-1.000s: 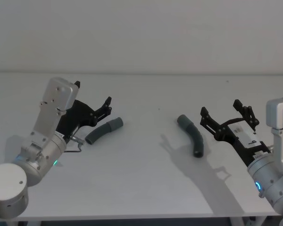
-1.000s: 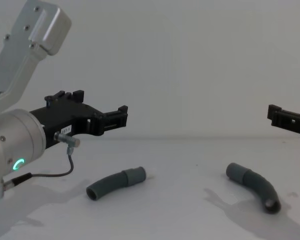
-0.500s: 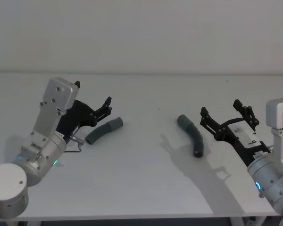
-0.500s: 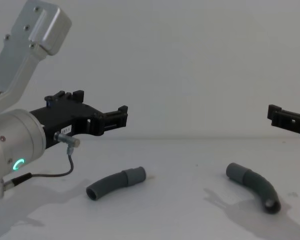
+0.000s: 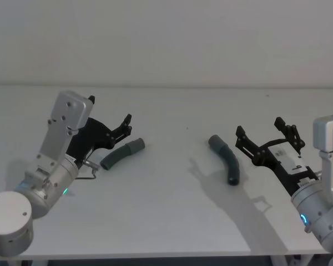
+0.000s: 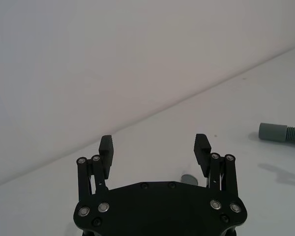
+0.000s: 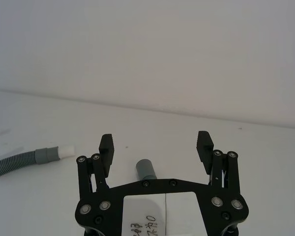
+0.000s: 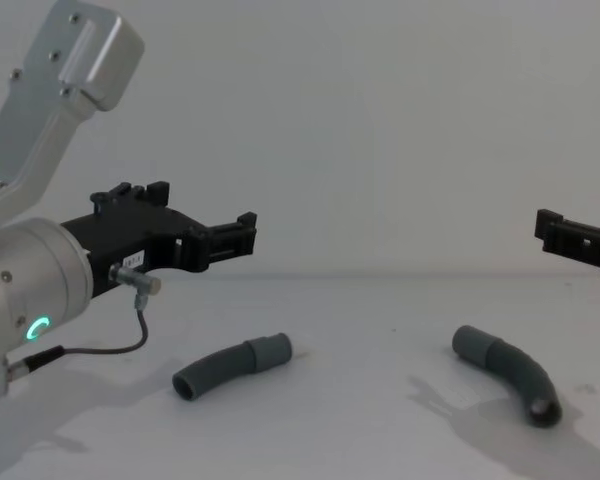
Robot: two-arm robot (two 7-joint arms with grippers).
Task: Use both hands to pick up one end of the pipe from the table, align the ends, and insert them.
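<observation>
Left pipe piece lies on the table toward its left edge, right pipe piece right of middle, well apart. Left gripper and right gripper hover nearby, both wide open, gripping nothing.

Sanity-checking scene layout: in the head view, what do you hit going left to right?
left gripper, open → left ribbed hose piece → right ribbed hose piece → right gripper, open

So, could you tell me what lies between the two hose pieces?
Only bare table, in the head view, separates the left hose piece from the right hose piece.
</observation>
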